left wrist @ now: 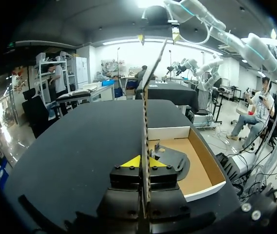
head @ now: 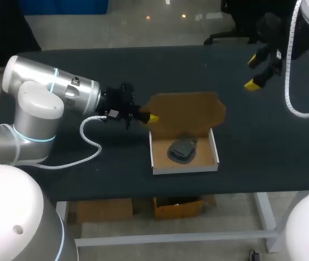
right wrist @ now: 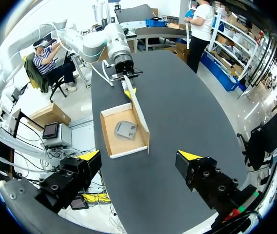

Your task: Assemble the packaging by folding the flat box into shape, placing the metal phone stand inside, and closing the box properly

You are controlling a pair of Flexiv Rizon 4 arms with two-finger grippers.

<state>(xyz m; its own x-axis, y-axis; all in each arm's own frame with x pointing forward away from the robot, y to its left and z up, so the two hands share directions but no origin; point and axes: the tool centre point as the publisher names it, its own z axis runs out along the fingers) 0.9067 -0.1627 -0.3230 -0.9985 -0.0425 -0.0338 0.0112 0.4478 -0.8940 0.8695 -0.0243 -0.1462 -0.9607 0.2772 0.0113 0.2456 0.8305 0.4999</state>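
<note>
Closing is judged to be the step in hand: the metal phone stand (head: 183, 149) is seen lying inside the box tray (head: 184, 168), and the upright lid (head: 186, 111) is pinched at its edge by the left gripper (left wrist: 145, 162). The right gripper (head: 253, 72) is held spread and empty, well apart. Next, the lid would need to be swung down over the tray.

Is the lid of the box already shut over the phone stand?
No, the lid stands upright, pinched by the left pincer, and the phone stand lies uncovered in the box.
</note>
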